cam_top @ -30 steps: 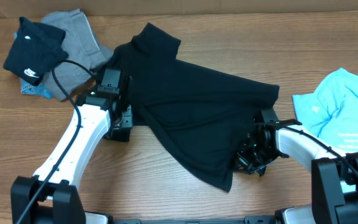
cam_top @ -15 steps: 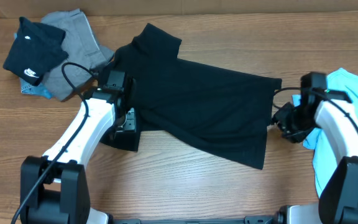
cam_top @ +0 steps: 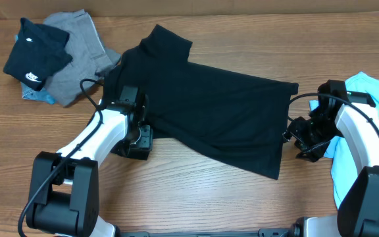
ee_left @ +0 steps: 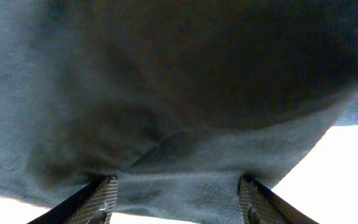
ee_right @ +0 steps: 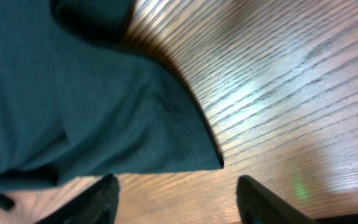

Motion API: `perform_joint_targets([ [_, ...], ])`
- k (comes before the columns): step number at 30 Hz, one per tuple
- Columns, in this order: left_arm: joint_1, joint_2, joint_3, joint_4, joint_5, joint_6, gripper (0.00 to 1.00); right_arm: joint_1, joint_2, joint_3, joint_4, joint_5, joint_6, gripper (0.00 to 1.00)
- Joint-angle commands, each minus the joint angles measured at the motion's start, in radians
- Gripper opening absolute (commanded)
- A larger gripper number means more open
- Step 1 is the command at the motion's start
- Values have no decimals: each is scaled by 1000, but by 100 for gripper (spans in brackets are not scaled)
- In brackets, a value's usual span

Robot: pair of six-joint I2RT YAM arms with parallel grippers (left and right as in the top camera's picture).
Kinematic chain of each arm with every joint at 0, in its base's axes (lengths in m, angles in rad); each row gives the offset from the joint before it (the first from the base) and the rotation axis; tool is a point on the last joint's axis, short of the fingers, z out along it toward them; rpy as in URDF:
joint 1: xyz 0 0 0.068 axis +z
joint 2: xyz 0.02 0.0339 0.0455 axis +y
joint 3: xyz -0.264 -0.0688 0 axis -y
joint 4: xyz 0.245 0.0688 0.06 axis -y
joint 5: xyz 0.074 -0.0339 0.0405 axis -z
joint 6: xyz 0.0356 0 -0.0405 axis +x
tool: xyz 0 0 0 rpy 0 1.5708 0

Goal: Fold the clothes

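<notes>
left pincer (ee_left: 176,200): fingers apart, black cloth beneath the gap and filling the wrist view; no pinch visible. Sits at the shirt's left near edge, over the fabric.
right pincer (ee_right: 179,199): fingers apart, nothing between them, bare wood below. A shirt corner lies just ahead and to its left, not touching.
T-shirt (cam_top: 209,105): lies flat-ish on the middle of the table, between the two arms, with soft wrinkles. One part sticks out toward the far left; I cannot tell whether it is a sleeve or the collar.
long axis: runs left to right, slanted, with the right end nearer the robot.
key relation: the shirt lies inward of both pincers. The left arm is nearer, already in contact; the right stands just beside the right edge.
next move, judged: each pincer probably needs an edge or corner. The right one must reach inward first.
table (cam_top: 196,197): wood grain, glossy; near strip bare.
far left: grey garment (cam_top: 77,39) and small black garment with white logo (cam_top: 35,56), piled just beside the shirt.
far right: light blue garment (cam_top: 367,105), behind the right arm.
</notes>
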Motion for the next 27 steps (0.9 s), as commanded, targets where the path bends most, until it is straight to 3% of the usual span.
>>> perform_joint_targets([
  [1, -13, 11, -21, 34, 40, 39, 67, 16, -2, 3, -4, -27, -40, 67],
  [5, -14, 12, -22, 53, 48, 50, 59, 37, -2, -52, 34, -42, -15, 71],
  [7, -14, 15, -22, 54, 48, 50, 43, 43, -2, -97, 64, -42, 27, 69],
  [12, -14, 15, -22, 23, 48, 53, 4, 43, -2, -214, 142, -42, 95, 53],
  [15, -10, 14, -19, -16, 48, 53, 4, 42, -2, -258, 169, -42, 97, 41],
  [24, 27, -21, 89, -188, 40, 121, 4, 42, -2, -343, 257, -47, 196, 47],
  [27, 39, -58, 124, -224, 38, 121, 4, 42, -2, -383, 315, -97, 201, 39],
])
